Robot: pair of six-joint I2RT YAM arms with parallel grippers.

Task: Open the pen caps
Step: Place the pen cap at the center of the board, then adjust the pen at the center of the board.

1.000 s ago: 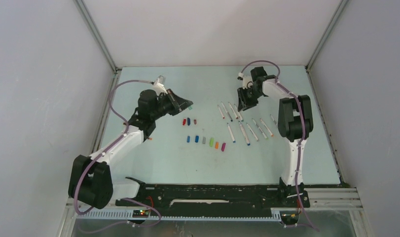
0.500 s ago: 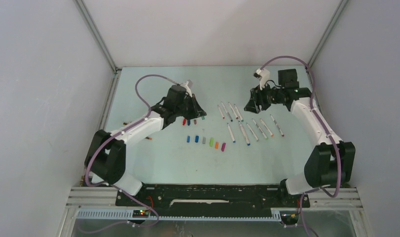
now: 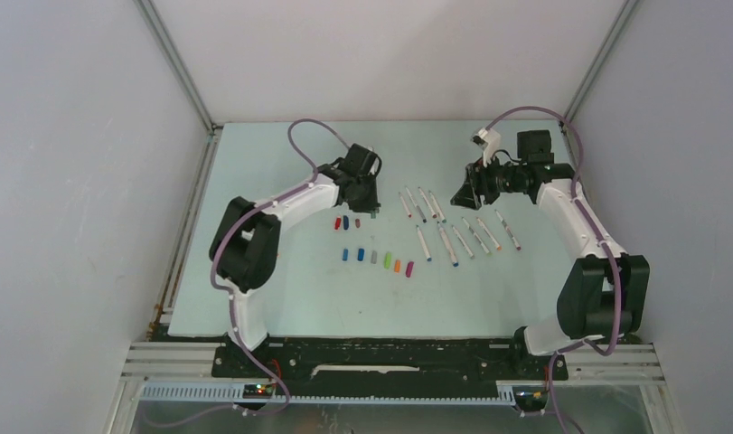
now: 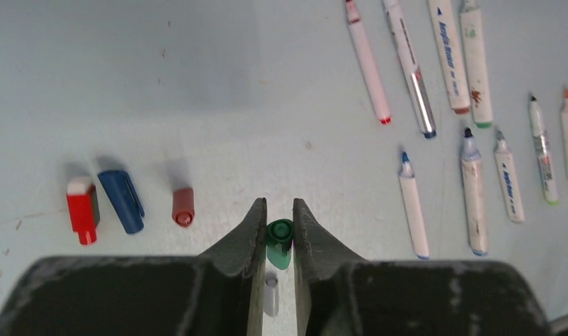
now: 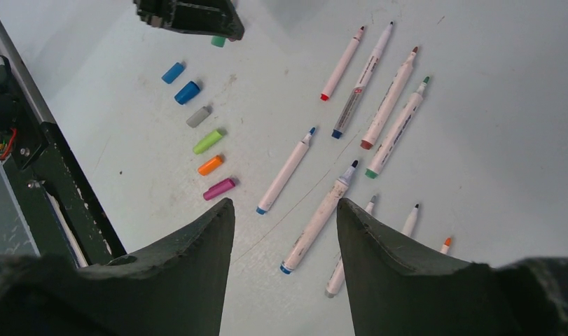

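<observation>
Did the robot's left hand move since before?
Yes. The left gripper, holding a green cap, slid right: from beyond the red cap to just right of the brown cap.

1. Light is bright, even and diffuse across the pale table (image 3: 281, 280).
2. In the left wrist view, faint blurred shadows lie just beyond the caps (image 4: 120, 199).
3. In the right wrist view, the near fingers (image 5: 190, 273) are dark and soft-edged; the pens (image 5: 284, 171) are sharp.
4. The top view renders small objects coarsely.
</observation>
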